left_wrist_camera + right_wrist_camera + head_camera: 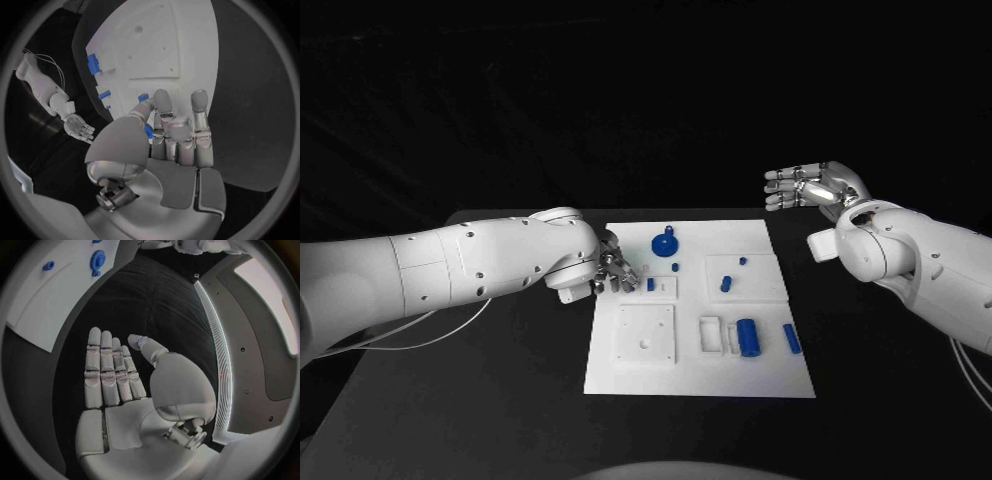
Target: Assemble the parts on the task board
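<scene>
The task board (689,370) lies in the middle of the black table (473,420), and the left hand (610,268) is down at the board's left edge, fingers pointing onto the plate beside a small blue peg (651,284) standing in a raised white square block (661,287); from the left wrist the fingers (164,105) are bent, thumb and forefinger closed together over the board's edge, a bit of blue (148,131) peeking out just under them; whether the hand pinches that piece or merely rests by it, the pictures do not settle. The right hand (812,187) hangs off past the board's far right corner, above the table and well apart from every part; palm showing, fingers (103,370) straight and side by side, thumb out, nothing in it. On the board, a round blue knob part (665,243) sits near the far edge with a small blue piece (676,267) just below it; to the right, two short blue pegs (727,284) stand on a white block (744,278); nearer the robot, a large white square plate (646,334) with small holes lies at the left, then a white frame (710,335), a blue cylinder (749,337) just beside it, and a slim blue bar (792,338) lying towards the right edge.
</scene>
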